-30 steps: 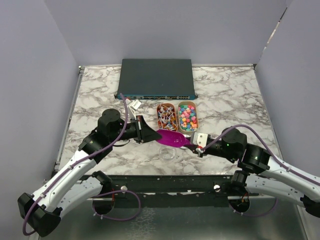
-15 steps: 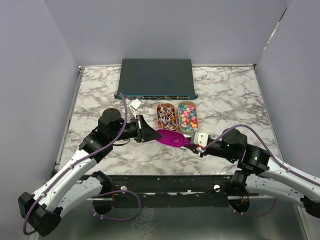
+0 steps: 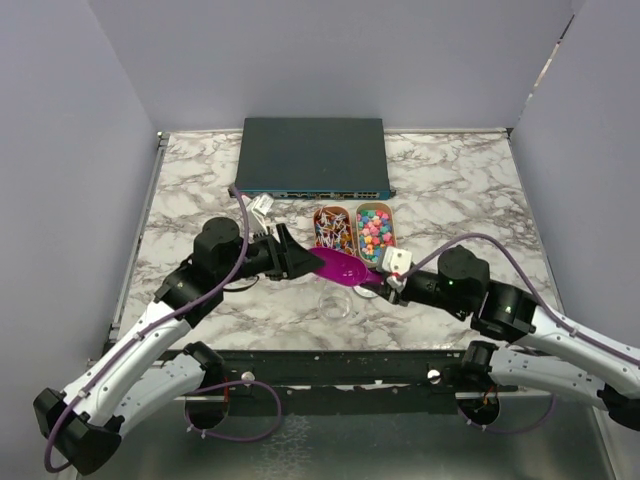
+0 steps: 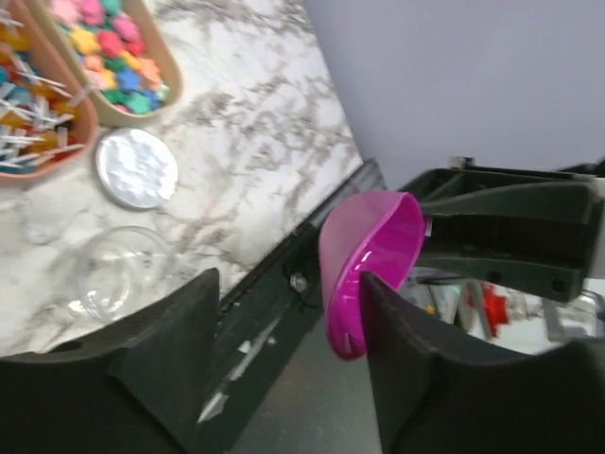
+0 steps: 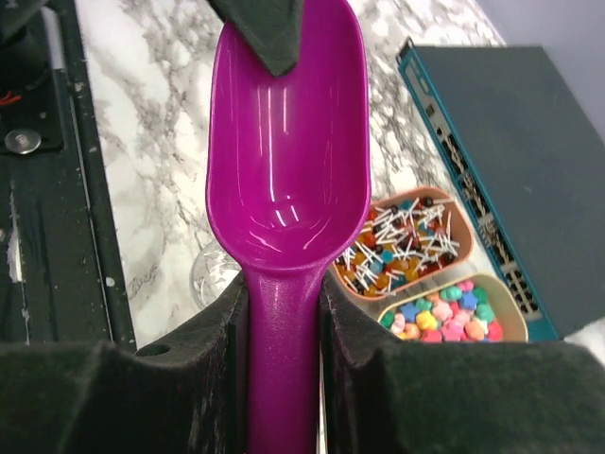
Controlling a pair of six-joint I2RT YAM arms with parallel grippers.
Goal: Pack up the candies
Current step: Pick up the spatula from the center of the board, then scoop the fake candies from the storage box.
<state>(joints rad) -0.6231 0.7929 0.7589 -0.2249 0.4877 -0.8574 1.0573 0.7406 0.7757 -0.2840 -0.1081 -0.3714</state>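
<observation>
From above, your right gripper (image 3: 386,284) is clamped on the handle of the purple scoop (image 3: 341,267), carrying it high over the table, likely ready to dip. The candies (image 3: 376,230) lie in the tan tray (image 3: 396,238) just beyond it. The scoop's long axis runs left to right, with its mouth toward the left gripper (image 3: 293,262). In the left wrist view, that gripper's fingers are spread wide and grasp nothing, with the scoop's bowl showing between them. In the right wrist view, the empty bowl points away from the wrist, and one left fingertip (image 5: 261,28) overlaps its lip, perhaps to steady it.

Small mixed-pastel candies (image 3: 375,232), a loose heap inside the right-hand oval tan tray (image 3: 377,205).
</observation>
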